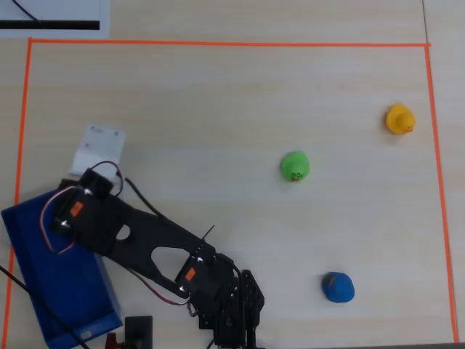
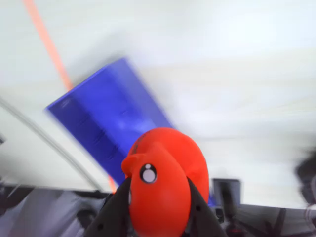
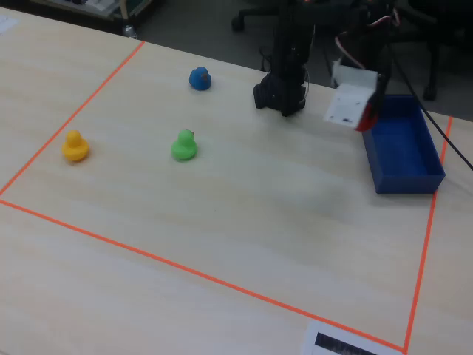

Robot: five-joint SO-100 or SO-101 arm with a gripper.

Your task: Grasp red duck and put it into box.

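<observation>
The red duck [image 2: 165, 182] sits between my gripper's [image 2: 159, 190] two black fingers [image 2: 114, 210], head towards the wrist camera. The gripper is shut on it and holds it in the air. In the wrist view the blue box [image 2: 106, 123] lies beyond and below the duck, blurred. In the fixed view the red duck [image 3: 364, 114] shows below the white camera mount [image 3: 351, 100], above the near left rim of the blue box [image 3: 408, 181]. In the overhead view the black gripper body hides the duck and jaws, at the far end of the box [image 1: 43, 269].
A green duck [image 1: 295, 166], a yellow duck [image 1: 399, 118] and a blue duck [image 1: 338, 287] stand on the wooden table inside an orange tape border [image 1: 218, 43]. They also show in the fixed view: green duck [image 3: 184, 145], yellow duck [image 3: 75, 146], blue duck [image 3: 199, 78]. The arm's base [image 1: 232, 313] is at the bottom edge.
</observation>
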